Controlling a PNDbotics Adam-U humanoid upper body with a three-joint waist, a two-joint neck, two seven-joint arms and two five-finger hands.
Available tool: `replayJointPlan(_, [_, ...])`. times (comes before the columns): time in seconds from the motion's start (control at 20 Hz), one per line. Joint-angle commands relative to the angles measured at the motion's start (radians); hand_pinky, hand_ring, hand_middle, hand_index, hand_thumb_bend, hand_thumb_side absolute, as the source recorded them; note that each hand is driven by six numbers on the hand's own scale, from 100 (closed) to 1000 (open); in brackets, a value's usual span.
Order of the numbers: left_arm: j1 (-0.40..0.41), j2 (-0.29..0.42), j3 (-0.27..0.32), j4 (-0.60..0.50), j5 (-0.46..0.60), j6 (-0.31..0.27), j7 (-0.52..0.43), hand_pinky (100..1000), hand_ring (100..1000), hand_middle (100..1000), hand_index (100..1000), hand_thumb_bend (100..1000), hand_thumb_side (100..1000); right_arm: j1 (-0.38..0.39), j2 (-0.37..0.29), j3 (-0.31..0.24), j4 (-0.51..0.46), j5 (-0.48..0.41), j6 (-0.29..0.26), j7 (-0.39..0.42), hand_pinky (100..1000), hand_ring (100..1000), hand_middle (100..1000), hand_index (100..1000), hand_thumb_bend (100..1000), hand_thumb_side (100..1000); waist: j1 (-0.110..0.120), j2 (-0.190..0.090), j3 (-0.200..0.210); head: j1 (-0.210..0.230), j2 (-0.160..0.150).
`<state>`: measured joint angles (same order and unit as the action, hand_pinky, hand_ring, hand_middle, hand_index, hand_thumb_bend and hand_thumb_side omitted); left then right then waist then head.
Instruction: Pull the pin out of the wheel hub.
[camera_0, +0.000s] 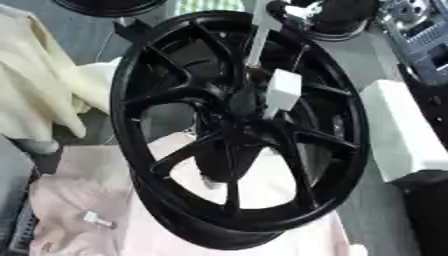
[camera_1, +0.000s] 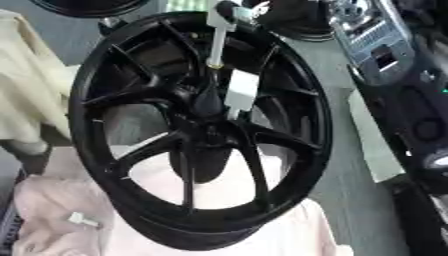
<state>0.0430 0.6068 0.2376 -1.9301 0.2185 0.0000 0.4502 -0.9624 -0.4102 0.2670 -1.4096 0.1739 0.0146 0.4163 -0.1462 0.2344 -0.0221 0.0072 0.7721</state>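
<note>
A glossy black multi-spoke alloy wheel (camera_1: 201, 135) stands tilted on a pale pink cloth (camera_0: 79, 200). A white block-headed pin (camera_0: 282, 92) sits at its hub. No hand shows in either view, and no writing is legible. A small white bolt (camera_0: 98, 219) lies on the cloth.

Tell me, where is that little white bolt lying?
The small white bolt lies on the pink cloth at lower left, beside the black wheel's rim.
</note>
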Motion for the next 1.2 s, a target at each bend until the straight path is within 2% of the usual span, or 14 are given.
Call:
replayJointPlan(0.05, [-0.009,0.033,0.005,-0.015,0.002,-0.003,-0.003,543,599,539,646,100,839,-0.018,-0.035,-0.032,-0.032,-0.025,0.015,-0.022,480,317,100,183,278,453,0.013,-0.016,0.000,-0.014,-0.002])
replayJointPlan(0.3, [-0.012,0.034,0.004,-0.015,0.003,-0.004,-0.004,544,600,539,646,100,838,-0.024,-0.043,-0.051,-0.040,-0.042,0.033,-0.052,476,314,100,180,281,443,0.016,-0.018,0.002,-0.035,-0.002])
replayJointPlan(0.85, [-0.014,0.034,0.003,-0.015,0.006,-0.007,-0.006,544,601,540,647,100,834,-0.024,-0.076,-0.098,-0.054,-0.095,0.082,-0.116,468,307,100,179,278,401,0.021,-0.024,0.007,-0.043,-0.002])
replayJointPlan(1.2, [-0.014,0.029,0.004,-0.015,0.007,-0.007,-0.006,544,601,540,646,100,834,0.019,-0.124,-0.160,-0.083,-0.162,0.127,-0.178,462,305,100,180,273,345,0.025,-0.023,0.008,-0.061,-0.002])
